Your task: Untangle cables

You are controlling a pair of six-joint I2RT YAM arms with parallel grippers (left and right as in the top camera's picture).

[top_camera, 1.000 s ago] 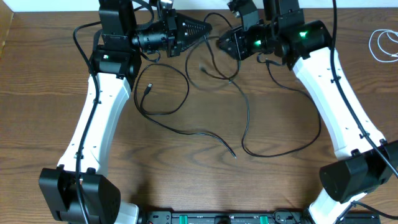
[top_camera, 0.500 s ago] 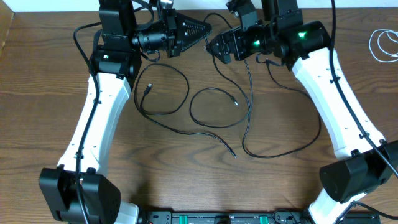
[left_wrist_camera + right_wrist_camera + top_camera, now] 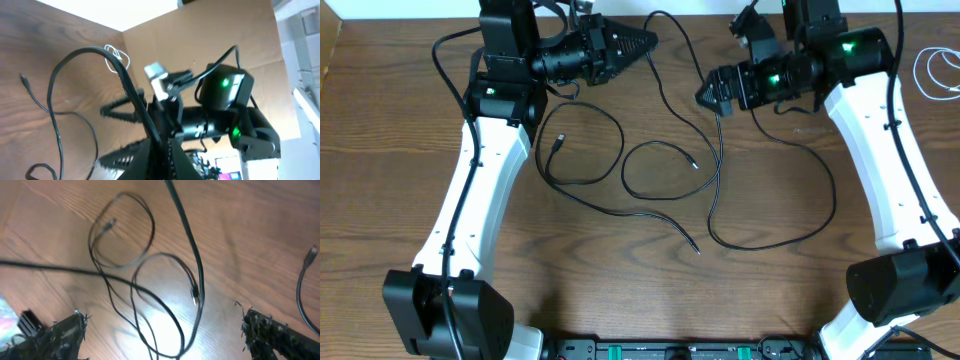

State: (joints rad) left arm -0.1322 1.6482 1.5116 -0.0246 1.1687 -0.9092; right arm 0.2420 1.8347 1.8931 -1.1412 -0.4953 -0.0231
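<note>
Right jaws have swung away and opened wide, holding nothing. One black cable [image 3: 623,172] now lies looped on the surface [image 3: 770,300]. Left jaws stay shut, pinching the long cable [image 3: 720,150].

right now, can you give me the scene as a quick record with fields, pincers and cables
left pincer: shut on a black cable, near the table's far edge
right pincer: open, holding nothing, over that black cable
black cable path: arches up from the left pincer, then runs down the table into a wide bend
second black cable: loose on the table, loop at left with a plug end
white cable: coiled at the right edge, apart from the black ones
crossings: the held black cable crosses itself mid-table
</note>
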